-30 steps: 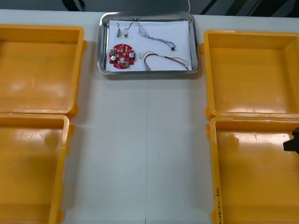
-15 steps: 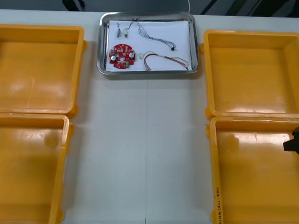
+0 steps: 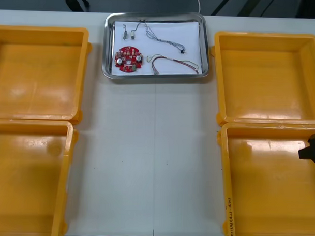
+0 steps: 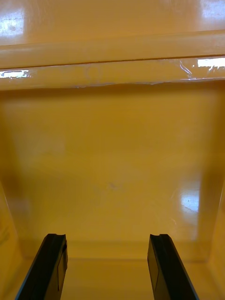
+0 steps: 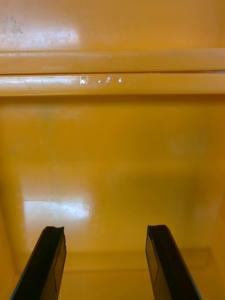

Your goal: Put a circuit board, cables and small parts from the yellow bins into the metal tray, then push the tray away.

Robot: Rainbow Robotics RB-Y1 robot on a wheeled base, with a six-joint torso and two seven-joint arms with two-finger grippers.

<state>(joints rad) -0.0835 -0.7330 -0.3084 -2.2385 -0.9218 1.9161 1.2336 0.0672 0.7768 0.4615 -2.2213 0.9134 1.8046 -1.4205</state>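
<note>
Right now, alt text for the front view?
A metal tray at the far edge of the table holds a board, cables and small parts. Four yellow bins line the sides; the right gripper hangs over one.

Front view: steeply down over table (image 3: 145,159). Wrist views: close inside near yellow bins (image 4: 112,154), shared with front.

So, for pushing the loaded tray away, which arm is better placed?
Right, but only slightly. Both grippers hang open over the near yellow bins, far from the metal tray. The right gripper sits further in over its bin than the left gripper, and the tray lies about midway across the table.
</note>
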